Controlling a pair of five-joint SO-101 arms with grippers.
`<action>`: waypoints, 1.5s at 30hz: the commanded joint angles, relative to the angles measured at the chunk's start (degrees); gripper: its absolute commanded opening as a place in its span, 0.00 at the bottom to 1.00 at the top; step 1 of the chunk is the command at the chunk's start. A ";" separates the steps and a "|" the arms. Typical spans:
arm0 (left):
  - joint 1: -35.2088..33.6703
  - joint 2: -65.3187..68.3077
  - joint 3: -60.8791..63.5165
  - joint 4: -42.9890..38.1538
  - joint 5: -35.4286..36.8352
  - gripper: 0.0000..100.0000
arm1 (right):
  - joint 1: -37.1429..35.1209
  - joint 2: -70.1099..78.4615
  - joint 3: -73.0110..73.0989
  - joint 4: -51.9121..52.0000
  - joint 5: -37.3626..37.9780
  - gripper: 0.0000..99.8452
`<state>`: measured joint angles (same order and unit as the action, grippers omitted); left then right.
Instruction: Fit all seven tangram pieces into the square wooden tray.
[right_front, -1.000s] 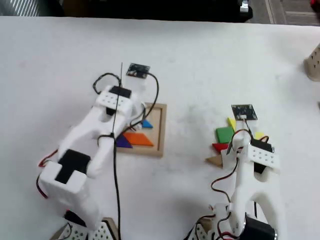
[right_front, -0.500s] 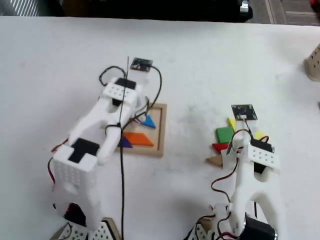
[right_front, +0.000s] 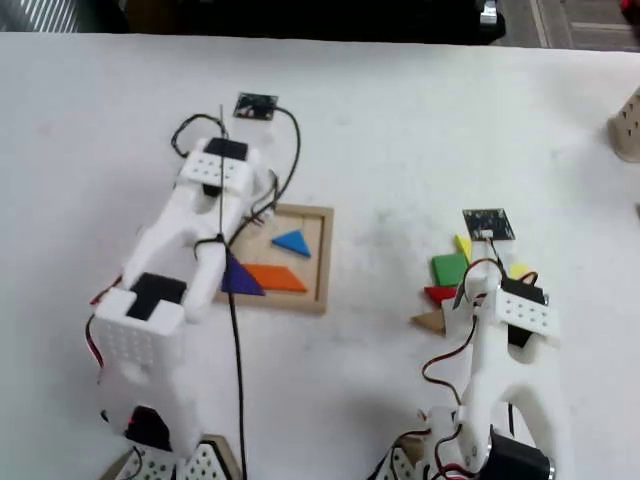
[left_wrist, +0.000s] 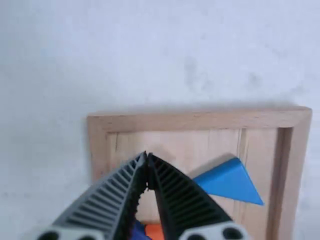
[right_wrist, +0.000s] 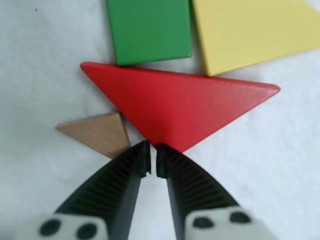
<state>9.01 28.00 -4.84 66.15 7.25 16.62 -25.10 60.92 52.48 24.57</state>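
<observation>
- The square wooden tray (right_front: 326, 262) lies on the white table (right_front: 400, 130), left of centre in the high view.
- It holds three pieces: a blue triangle (right_front: 291, 242) at 1 o'clock from its middle, an orange parallelogram (right_front: 275, 278) at 6 o'clock and a purple triangle (right_front: 238, 277) at 8 o'clock.
- The other pieces sit well apart, at 3 o'clock from the tray. A green square (right_front: 449, 269) has a yellow piece (right_front: 463, 246) at 12 o'clock and a red triangle (right_front: 440, 294) at 6 o'clock. A plain wooden triangle (right_front: 430, 321) lies at 7 o'clock of the red one.
- The left gripper (left_wrist: 146, 158) hangs over the tray's floor beside the blue triangle, jaws closed and empty.
- The right gripper (right_wrist: 150, 150) sits just short of the red triangle's point, jaws nearly together and holding nothing.
</observation>
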 joint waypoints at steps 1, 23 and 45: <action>5.76 -6.81 4.92 -4.66 0.00 0.02 | -0.84 0.57 -1.41 -1.01 0.62 0.04; 13.67 -3.12 3.96 -9.49 -0.18 0.02 | -1.80 0.57 -1.32 -1.19 0.62 0.04; 15.43 -11.30 13.45 -9.67 -7.82 0.02 | -1.54 0.57 -1.32 -1.19 0.62 0.04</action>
<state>23.69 20.53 8.70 57.01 0.04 16.00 -25.10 60.92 52.48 24.57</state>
